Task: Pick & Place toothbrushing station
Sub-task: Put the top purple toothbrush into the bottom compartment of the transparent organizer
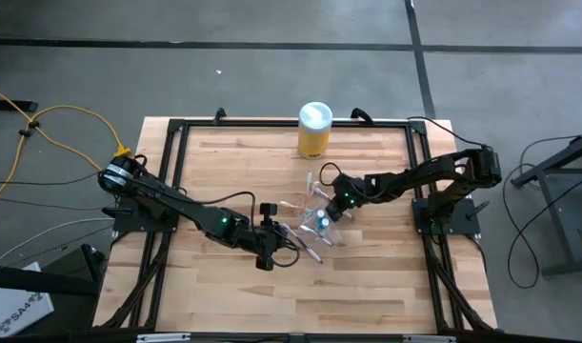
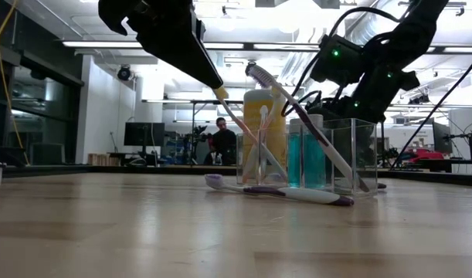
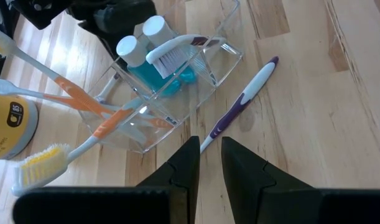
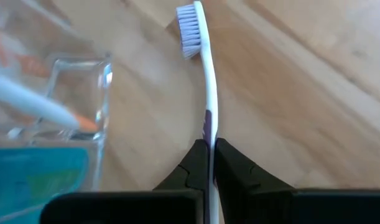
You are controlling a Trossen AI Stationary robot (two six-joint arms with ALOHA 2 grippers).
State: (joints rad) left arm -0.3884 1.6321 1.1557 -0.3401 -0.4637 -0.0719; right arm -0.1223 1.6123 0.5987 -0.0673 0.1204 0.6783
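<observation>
A clear plastic holder stands mid-table with two white-capped blue tubes in its middle part. Orange-and-white toothbrushes lean out of its left part. A white-and-purple toothbrush lies flat on the table just in front of the holder. My left gripper hovers open above that brush's head end, touching nothing. My right gripper, at the holder's far right side, is shut on a second white-and-purple toothbrush. My right gripper pinches the toothbrush's handle between its two fingers, just behind the purple patch. The fingers slant down from the table's right side. The handle runs along the gap between them, head beyond the fingertips. The brush lies nearly flat, low at the table behind the holder.
A yellow canister with a white lid stands at the far edge, behind the holder. Black frame rails run along the table's sides. A person sits in the room beyond. Bare wood lies near the front edge.
</observation>
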